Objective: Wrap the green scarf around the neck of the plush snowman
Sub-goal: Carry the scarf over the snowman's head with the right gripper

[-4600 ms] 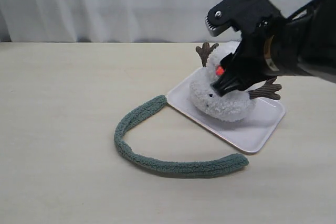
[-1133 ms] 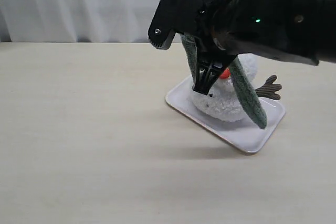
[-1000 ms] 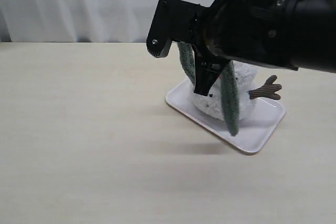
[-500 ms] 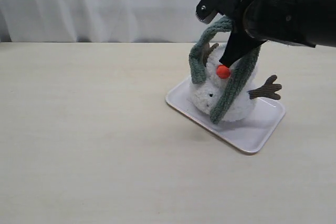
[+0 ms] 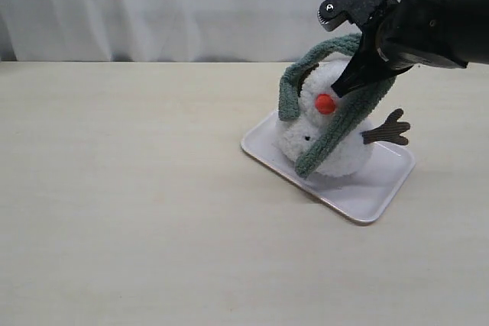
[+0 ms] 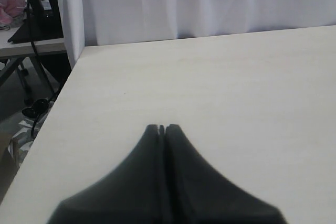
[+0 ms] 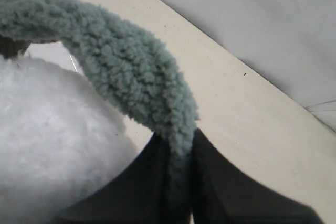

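The plush snowman (image 5: 328, 139) stands on a white tray (image 5: 367, 192), white and fluffy with an orange nose (image 5: 325, 103) and brown twig arms (image 5: 388, 129). The green scarf (image 5: 336, 124) is draped over its head, one end hanging at the far side (image 5: 288, 97), the other down its front. My right gripper (image 5: 359, 66) is above the head, shut on the scarf (image 7: 142, 82) near its middle. The white plush (image 7: 52, 129) lies right under it. My left gripper (image 6: 162, 127) is shut on nothing, over bare table, out of the exterior view.
A white curtain (image 5: 153, 5) hangs behind the pale wooden table (image 5: 114, 188). In the left wrist view the table's edge (image 6: 63, 87) drops off to a floor with cables and another desk (image 6: 26, 30).
My right gripper has carried the scarf from the table up over the snowman's head, then moved right and back. The scarf's front end now hangs a little further left across the body.
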`<state>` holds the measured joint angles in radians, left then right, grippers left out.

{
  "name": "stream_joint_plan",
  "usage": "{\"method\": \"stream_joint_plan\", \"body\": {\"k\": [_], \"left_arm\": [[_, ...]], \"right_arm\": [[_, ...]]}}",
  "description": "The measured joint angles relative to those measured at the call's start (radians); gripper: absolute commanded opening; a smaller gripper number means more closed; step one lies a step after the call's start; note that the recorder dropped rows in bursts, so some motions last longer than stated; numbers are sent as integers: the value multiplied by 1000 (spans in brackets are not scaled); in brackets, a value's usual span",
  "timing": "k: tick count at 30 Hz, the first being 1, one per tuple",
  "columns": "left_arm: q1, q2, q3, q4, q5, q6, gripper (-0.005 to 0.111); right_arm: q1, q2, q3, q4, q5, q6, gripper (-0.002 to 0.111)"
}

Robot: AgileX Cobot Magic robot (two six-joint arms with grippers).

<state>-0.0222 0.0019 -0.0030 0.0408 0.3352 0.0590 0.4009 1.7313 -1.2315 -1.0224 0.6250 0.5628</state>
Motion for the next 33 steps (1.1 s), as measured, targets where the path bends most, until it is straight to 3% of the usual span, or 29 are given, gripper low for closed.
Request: {"method": "stream_joint_plan", "body": {"k": [5,8,17,24,33], "left_arm": [[0,0,0,0,0,0,0],[0,0,0,0,0,0,0],[0,0,0,0,0,0,0],[0,0,0,0,0,0,0],[0,0,0,0,0,0,0]], "right_arm": [[0,0,0,44,0,2,43],[0,0,0,105,0,2,47],[0,0,-95,352,90,-61,47],[0,-5,-124,412,211,-93,47],[0,-131,-95,528,225,-162,47]]}}
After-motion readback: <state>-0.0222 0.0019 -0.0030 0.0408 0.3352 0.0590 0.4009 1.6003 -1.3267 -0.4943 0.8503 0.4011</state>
